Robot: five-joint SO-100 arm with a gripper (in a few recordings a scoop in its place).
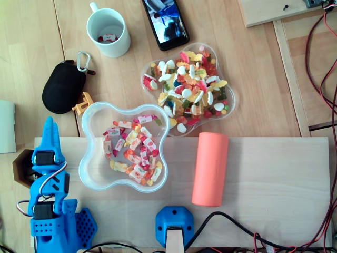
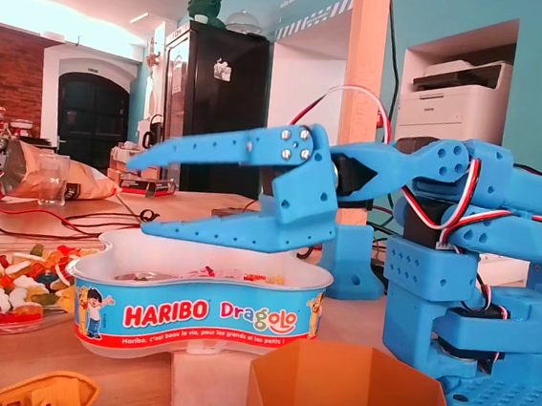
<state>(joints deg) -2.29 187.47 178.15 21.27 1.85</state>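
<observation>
My blue gripper (image 2: pixel 137 198) stands open, its two long fingers spread apart with nothing between them. In the fixed view it hangs level just above the near rim of a white Haribo tub (image 2: pixel 203 314). In the overhead view the gripper (image 1: pixel 50 132) points up the picture at the lower left, beside the tub's left wall (image 1: pixel 83 153) and not touching it. The tub holds several wrapped sweets (image 1: pixel 131 153). The arm is folded back over its base (image 1: pixel 55 221).
A clear dish (image 1: pixel 234 100) of gummies lies up and right of the tub. A salmon cylinder (image 1: pixel 210 168) rests on the wooden board. A brown hexagonal box (image 1: pixel 21 168), a black pouch (image 1: pixel 64 87), a white mug (image 1: pixel 108 32) and a phone (image 1: pixel 165 21) lie around.
</observation>
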